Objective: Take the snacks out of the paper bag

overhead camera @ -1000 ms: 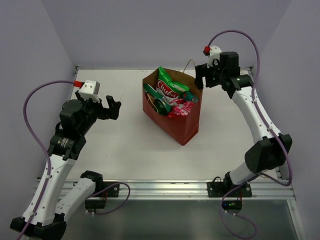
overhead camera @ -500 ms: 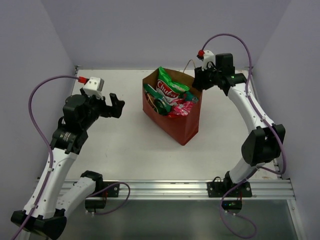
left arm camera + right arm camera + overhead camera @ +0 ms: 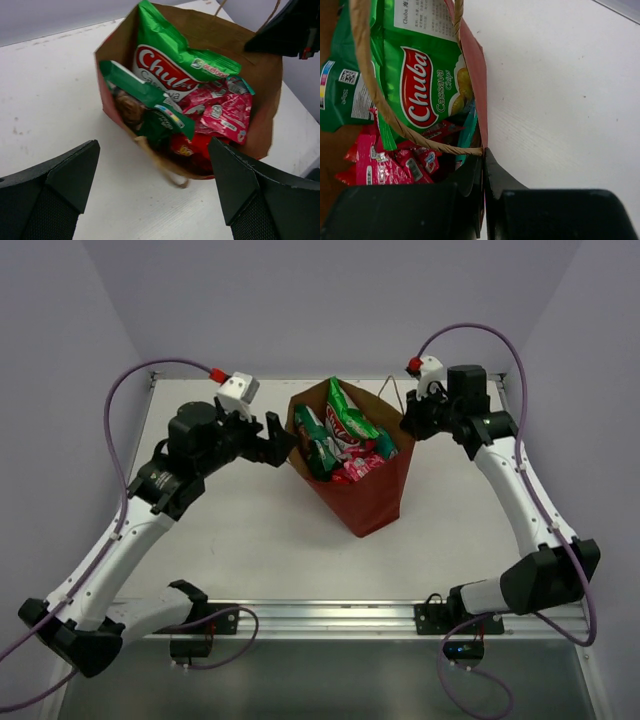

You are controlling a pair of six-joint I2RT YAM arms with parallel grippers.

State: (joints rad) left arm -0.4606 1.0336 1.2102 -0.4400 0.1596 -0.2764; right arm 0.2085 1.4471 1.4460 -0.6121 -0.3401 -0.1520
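The paper bag (image 3: 368,502) stands upright mid-table, red-brown outside, tan inside (image 3: 260,80). Snacks fill it: a green-white chip bag (image 3: 347,420) (image 3: 165,62) (image 3: 422,85) sticks out on top. A dark green packet (image 3: 147,102), pink sachets (image 3: 225,112) (image 3: 377,165), a red packet (image 3: 192,147) and a teal packet (image 3: 468,131) lie below. My right gripper (image 3: 409,426) (image 3: 484,156) is shut on the bag's right rim (image 3: 476,75), beside a twisted handle (image 3: 372,85). My left gripper (image 3: 280,439) (image 3: 157,197) hangs open just left of the bag, holding nothing.
Lavender walls close in the white table (image 3: 230,530) at the back and both sides. A metal rail (image 3: 330,615) runs along the near edge. Purple cables (image 3: 130,390) loop above both arms. The bag's near handle (image 3: 162,165) droops outward toward my left gripper.
My right gripper has shut on the bag's right rim. My left arm has swung right and forward to the bag's left side, staying open. The bag has shifted slightly.
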